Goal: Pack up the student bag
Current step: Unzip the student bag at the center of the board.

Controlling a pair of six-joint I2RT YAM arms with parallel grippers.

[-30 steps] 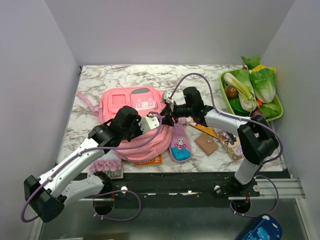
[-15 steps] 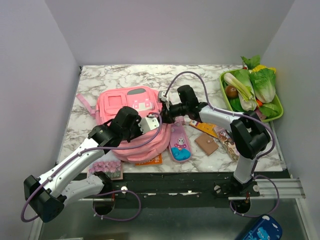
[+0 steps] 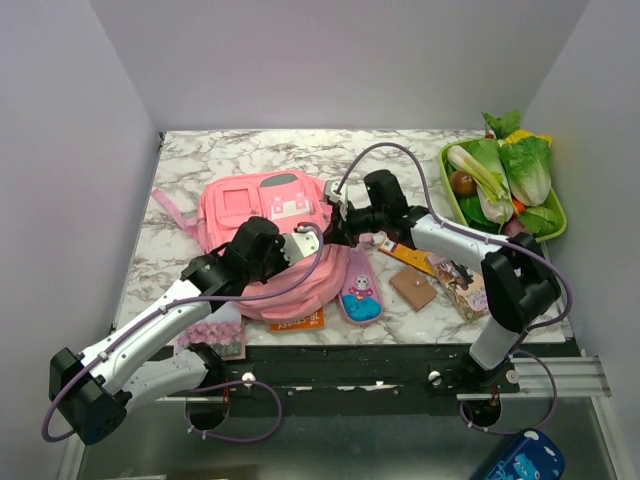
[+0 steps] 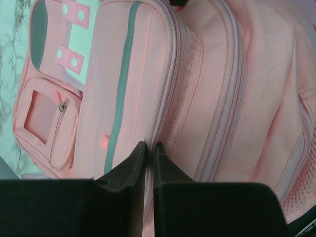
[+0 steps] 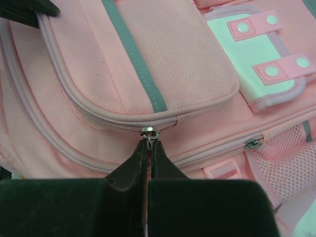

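The student bag, pink with grey-green trim and a white flap patch, lies flat on the marble table. My left gripper rests on its near right part. In the left wrist view that gripper is shut, pinching a fold of the student bag along a zip seam. My right gripper comes in from the right at the bag's right edge. In the right wrist view it is shut on the metal zip pull of the front pocket.
A pink cartoon pencil case lies just right of the bag. A brown card and a printed book lie farther right. A green tray of vegetables stands back right. An orange book and a flower card lie near the front edge.
My right gripper has closed from open onto the zip pull at the bag's right edge. The bag shifted slightly. The left gripper has kept its pinch.
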